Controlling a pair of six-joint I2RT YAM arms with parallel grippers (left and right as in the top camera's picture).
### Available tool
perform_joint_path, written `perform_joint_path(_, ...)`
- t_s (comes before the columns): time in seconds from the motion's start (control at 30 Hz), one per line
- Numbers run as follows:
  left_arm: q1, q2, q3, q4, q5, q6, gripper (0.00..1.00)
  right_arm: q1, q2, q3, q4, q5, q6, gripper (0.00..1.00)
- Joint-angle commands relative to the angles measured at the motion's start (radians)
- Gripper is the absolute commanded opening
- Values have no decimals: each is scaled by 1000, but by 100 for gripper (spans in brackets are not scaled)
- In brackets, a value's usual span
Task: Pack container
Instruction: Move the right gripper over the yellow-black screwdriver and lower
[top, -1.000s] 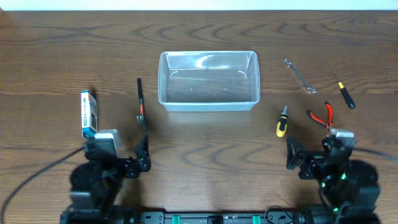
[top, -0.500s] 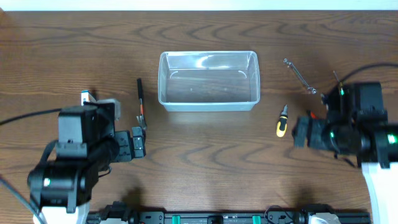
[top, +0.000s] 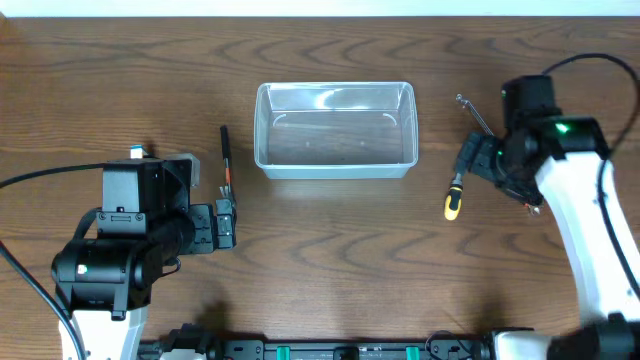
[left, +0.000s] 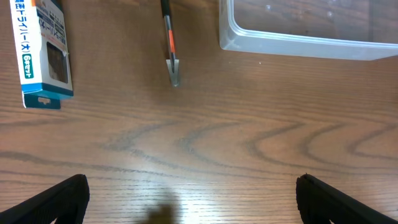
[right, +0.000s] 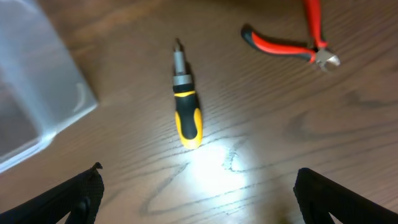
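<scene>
- Left hand (top: 226, 222): fingers spread wide, gripping nothing. It hovers off the near-left corner of the container (top: 335, 168), well above the table (top: 330, 260).
- From the left wrist view, a slim black-and-orange tool (left: 170, 43) lies just ahead of that hand, beside the container's left wall and not touching it.
- A blue-and-white box (left: 42, 53) lies further left of the container, flat on the table. In the overhead view it is mostly hidden under the left arm.
- Right hand (top: 468, 162): fingers also spread wide and empty, positioned right of the container, near its right wall.
- A yellow-and-black screwdriver (right: 185, 106) lies loose directly under that hand, right of the container, tip pointing away from the robot.
- Red pliers (right: 292, 46) lie further right of the container than the screwdriver. In the overhead view the right arm covers them.
- A metal wrench (top: 472, 112) lies right of the container toward its far side, partly under the right arm.
- The container sits mid-table between the two arms, upright and open-topped. Its clear floor shows nothing inside.
- Progress: judged as the very start, with nothing packed and every visible tool outside the container.
- Left to do: each loose item needs picking up and dropping in. The likely first picks are the screwdriver for the right hand and the black-and-orange tool for the left.
</scene>
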Motion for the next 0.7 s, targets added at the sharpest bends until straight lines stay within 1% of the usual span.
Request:
perform_joint_path(0.0,0,-1,16,-1,5,19,98,19,94,16,9,22,37,99)
perform_joint_path(0.33,0,-1,16,-3,5,19,98,31,270,16,48,17,21,99)
perform_joint_path(0.67,0,-1,16,-5,5,19,98,31,332,10,77,18,14,99)
